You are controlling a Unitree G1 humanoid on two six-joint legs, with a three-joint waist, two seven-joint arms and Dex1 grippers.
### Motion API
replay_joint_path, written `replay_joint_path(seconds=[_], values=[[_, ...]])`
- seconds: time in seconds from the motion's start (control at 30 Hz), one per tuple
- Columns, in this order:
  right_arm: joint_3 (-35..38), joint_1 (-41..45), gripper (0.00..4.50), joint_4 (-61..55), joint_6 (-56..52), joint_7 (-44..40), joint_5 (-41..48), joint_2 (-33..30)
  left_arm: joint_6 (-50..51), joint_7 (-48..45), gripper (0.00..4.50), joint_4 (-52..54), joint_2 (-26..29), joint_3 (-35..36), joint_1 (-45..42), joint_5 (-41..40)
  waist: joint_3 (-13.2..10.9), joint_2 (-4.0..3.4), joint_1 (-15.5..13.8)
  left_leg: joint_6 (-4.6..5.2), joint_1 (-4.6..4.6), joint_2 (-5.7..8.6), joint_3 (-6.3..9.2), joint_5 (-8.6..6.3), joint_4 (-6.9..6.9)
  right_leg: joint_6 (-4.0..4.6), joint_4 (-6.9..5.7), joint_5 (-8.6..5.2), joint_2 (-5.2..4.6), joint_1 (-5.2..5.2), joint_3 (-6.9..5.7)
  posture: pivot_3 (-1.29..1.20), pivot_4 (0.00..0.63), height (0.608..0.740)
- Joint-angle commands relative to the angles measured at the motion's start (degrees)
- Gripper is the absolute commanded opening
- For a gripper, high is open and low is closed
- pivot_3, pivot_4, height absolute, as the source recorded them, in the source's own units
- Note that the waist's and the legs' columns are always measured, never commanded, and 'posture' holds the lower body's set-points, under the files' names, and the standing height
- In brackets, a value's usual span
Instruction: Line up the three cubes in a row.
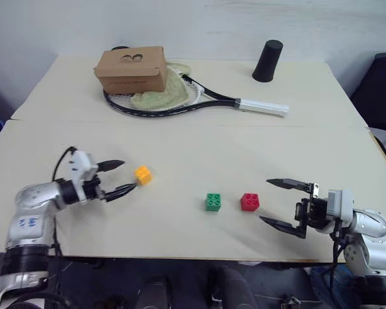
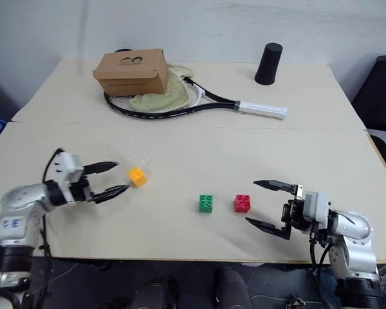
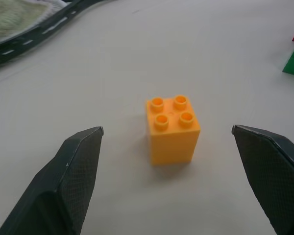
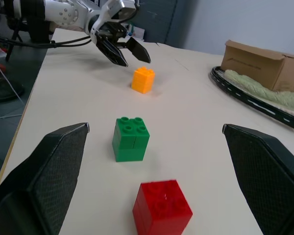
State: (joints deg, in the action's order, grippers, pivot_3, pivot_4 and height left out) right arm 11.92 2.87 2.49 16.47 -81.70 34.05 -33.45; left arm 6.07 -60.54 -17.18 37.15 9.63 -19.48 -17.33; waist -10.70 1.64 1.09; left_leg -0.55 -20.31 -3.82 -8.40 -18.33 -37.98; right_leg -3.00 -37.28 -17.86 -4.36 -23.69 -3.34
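Beige worktop (image 1: pixel 199 138), made of two tables pushed together against a white wall, and most of the action is along its front edge. So where are we with the row? I'd call it nearly there, but not done yet.

The green cube (image 1: pixel 213 202) and the red cube (image 1: pixel 249 201) sit side by side near the front edge, a small gap between them, pretty much level with each other. The orange-yellow cube (image 1: pixel 143 174) is off toward the left edge, well apart from the green one and a touch farther back from the front edge. So it reads as a loose line with uneven spacing and a slight bend at the left end.

The left gripper (image 1: pixel 121 176) sits right by the orange-yellow cube with its two fingers spread wide, and the wrist view shows the cube standing free on the table ahead of them, nothing gripped. The right gripper (image 1: pixel 288 205) is parked just to the right of the red cube, also wide open and empty.

My guess at what's left: nudge the orange-yellow one closer to green and bring it forward a bit so all three sit straight.

Back half of the table has a cardboard box (image 1: pixel 131 69), a racket (image 1: pixel 199 98) and a black cup (image 1: pixel 267 61), all well out of the way.
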Motion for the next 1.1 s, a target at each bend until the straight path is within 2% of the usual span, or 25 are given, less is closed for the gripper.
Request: replay_joint_path(seconds=[0.03, 0.1, 0.2, 0.33, 0.37, 0.5, 0.6, 0.83, 1.1], values=[[2.05, -0.81, 4.5, -1.0, 1.4, -0.71, 1.5, -0.67, -0.76, 1.77, 4.26, -4.04, -1.66, -2.12, -3.02, 1.71, 0.0, 0.01, 0.37, 0.01, 0.0, 0.0, 0.01, 0.0, 0.0, 0.0, -0.01, 0.0, 0.0, -0.01, -0.01, 0.0, 0.15, 0.74], [2.04, -1.07, 4.5, -1.17, 1.51, -0.62, 1.49, -0.65, -0.75, 1.28, 3.87, -5.27, -2.18, -2.89, -4.07, 1.79, 0.0, 0.01, 0.51, 0.02, 0.0, 0.0, 0.02, 0.0, -0.01, 0.0, -0.03, 0.0, -0.01, -0.01, -0.01, 0.0, 0.15, 0.74], [1.92, -1.73, 4.5, -2.85, 1.18, 0.64, 1.27, -0.68, -3.53, 2.79, 2.88, -8.64, -2.29, -3.77, -5.84, 3.79, 0.0, 0.01, 0.51, -0.04, 0.0, 0.0, 0.02, 0.03, -0.01, 0.0, -0.04, 0.0, 0.0, -0.03, 0.02, 0.0, 0.15, 0.74], [2.04, -3.24, 4.5, -5.97, -0.05, 3.1, 0.78, -1.17, -3.57, -0.95, 1.63, -7.79, -1.49, -3.94, -5.68, 2.1, 0.0, 0.0, 0.43, -0.05, -0.01, 0.0, 0.04, 0.03, -0.01, 0.0, -0.03, 0.0, -0.04, -0.02, 0.02, 0.0, 0.15, 0.74], [2.12, -3.65, 4.5, -6.97, -0.57, 3.89, 0.72, -1.38, -3.86, -2.43, 1.49, -7.0, -1.06, -4.3, -5.37, 1.88, 0.0, 0.0, 0.41, -0.05, -0.01, 0.01, 0.03, 0.03, -0.01, -0.01, -0.02, 0.0, -0.05, -0.02, 0.02, 0.0, 0.15, 0.74], [2.29, -5.48, 4.5, -11.92, -3.62, 7.13, 1.02, -2.59, -11.39, -12.28, 1.51, -4.78, 0.58, -8.24, -4.67, 3.0, 0.0, 0.0, 0.39, -0.06, -0.02, 0.01, 0.03, 0.03, -0.01, 0.0, -0.02, 0.0, -0.06, -0.03, 0.02, 0.0, 0.15, 0.74], [2.53, -6.73, 4.5, -15.14, -6.09, 9.03, 1.59, -3.91, -13.24, -16.87, 1.51, -4.44, -0.89, -11.73, -6.52, 2.84, 0.0, 0.0, 0.3, -0.06, -0.02, 0.02, 0.04, 0.03, -0.01, 0.0, 0.0, 0.0, -0.07, -0.02, 0.02, 0.0, 0.15, 0.74], [3.67, -7.87, 4.5, -20.25, -11.38, 11.82, 3.24, -6.2, -17.13, -19.84, 1.51, -10.77, -5.61, -17.54, -11.76, 5.85, 0.0, 0.01, -0.52, 0.02, -0.05, 0.07, 0.05, -0.01, -0.08, -0.02, 0.01, 0.0, -0.05, -0.01, 0.02, 0.0, 0.15, 0.74], [5.37, -9.12, 4.5, -24.22, -14.3, 14.17, 4.21, -6.87, -22.15, -22.29, 1.51, -19.2, -7.31, -19.15, -15.56, 7.4, 0.0, 0.01, -0.85, 0.04, -0.05, 0.03, 0.04, -0.02, -0.09, -0.02, 0.04, 0.0, 0.03, -0.01, 0.0, 0.0, 0.15, 0.74]])
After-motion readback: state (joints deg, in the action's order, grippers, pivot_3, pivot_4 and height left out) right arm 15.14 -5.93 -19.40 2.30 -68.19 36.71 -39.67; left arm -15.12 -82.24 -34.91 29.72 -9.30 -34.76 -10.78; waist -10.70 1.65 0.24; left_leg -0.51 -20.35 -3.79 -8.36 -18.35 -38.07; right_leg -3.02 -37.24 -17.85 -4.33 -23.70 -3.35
